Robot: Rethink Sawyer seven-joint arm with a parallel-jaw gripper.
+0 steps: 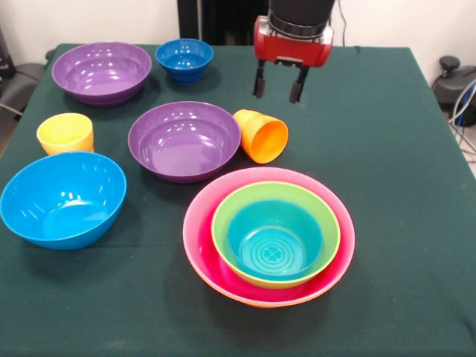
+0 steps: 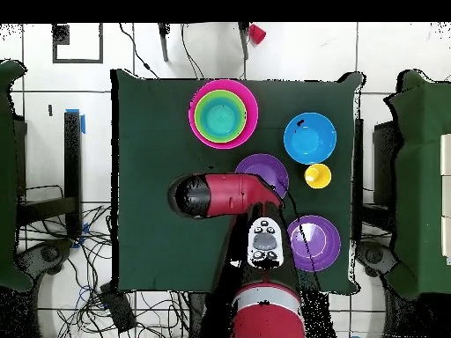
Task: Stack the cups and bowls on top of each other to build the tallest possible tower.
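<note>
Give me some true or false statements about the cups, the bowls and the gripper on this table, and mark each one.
1. The orange cup lies on its side beside a purple bowl. True.
2. The teal bowl sits inside the green bowl. True.
3. The gripper holds the yellow cup. False: it hangs open and empty above the table; that cup stands upright, apart from it.
4. The light blue bowl is nested in the pink bowl. False: it stands alone.

The arm descends from above; its hand (image 1: 279, 84) hangs empty, 2 fingers (image 1: 296, 88) parted.
</note>
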